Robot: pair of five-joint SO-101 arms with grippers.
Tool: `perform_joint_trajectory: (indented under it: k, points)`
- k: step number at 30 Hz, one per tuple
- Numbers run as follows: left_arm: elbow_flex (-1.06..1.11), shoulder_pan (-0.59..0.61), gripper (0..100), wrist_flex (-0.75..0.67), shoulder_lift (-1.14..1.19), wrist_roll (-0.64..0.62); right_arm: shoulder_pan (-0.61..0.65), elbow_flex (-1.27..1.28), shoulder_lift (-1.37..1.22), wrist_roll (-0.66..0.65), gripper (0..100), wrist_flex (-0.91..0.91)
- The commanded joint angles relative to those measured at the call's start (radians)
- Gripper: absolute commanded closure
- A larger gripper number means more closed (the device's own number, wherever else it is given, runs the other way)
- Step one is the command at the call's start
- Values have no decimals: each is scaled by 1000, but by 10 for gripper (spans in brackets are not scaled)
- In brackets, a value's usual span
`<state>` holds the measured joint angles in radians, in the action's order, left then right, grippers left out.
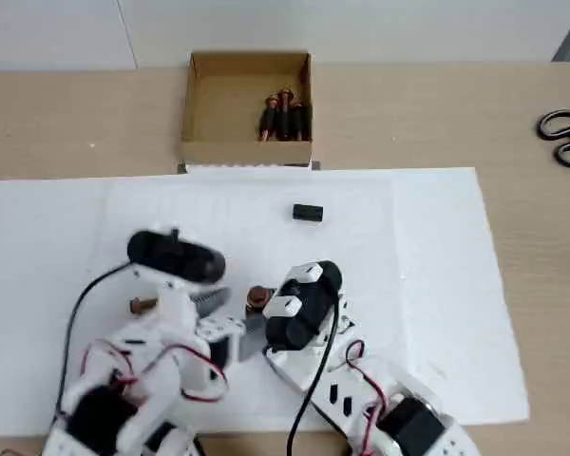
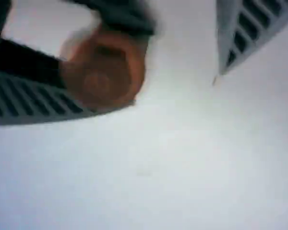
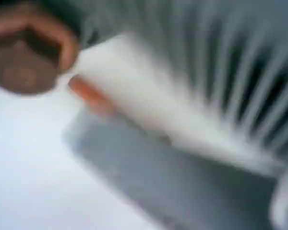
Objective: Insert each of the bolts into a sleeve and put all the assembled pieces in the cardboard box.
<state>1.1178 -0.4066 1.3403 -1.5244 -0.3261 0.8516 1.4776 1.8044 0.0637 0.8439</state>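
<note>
The cardboard box point(image 1: 201, 104) at the back holds three assembled bolt-and-sleeve pieces point(image 1: 285, 116). One black sleeve point(image 1: 307, 212) lies alone on the white sheet. A copper bolt point(image 1: 142, 305) lies beside the left arm. Between the two arms sits a copper-headed bolt point(image 1: 256, 298) with a dark sleeve point(image 2: 127, 21) behind its head point(image 2: 103, 74). My left gripper point(image 2: 173, 91) is open, and one ribbed finger point(image 2: 29, 103) rests against that bolt while the other is well clear. My right gripper point(image 1: 266, 323) is close to the same bolt point(image 3: 24, 62), its state blurred.
A white paper sheet point(image 1: 437, 285) covers the work area on the wooden table. Scissors point(image 1: 565, 138) lie at the far right edge. The box stands just beyond the sheet's far edge.
</note>
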Motion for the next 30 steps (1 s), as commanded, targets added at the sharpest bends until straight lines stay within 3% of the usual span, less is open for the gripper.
perform_joint_trajectory:
  k: [1, 11, 16, 24, 30]
  points:
    - [-22, 106, 716, 32, 6, 43, -16, -14, 10, 2, 995, -33]
    - [-82, 227, 739, 34, 0, -18, -159, -12, 8, 2, 995, -27]
    - [-97, 321, 994, -2, 0, -18, -209, -12, 8, 2, 995, -28]
    - [30, 514, 994, -161, 5, -14, -338, -2, 7, 5, 995, -35]
    - [278, 537, 994, -353, 0, 0, -456, -6, 7, 6, 995, -36]
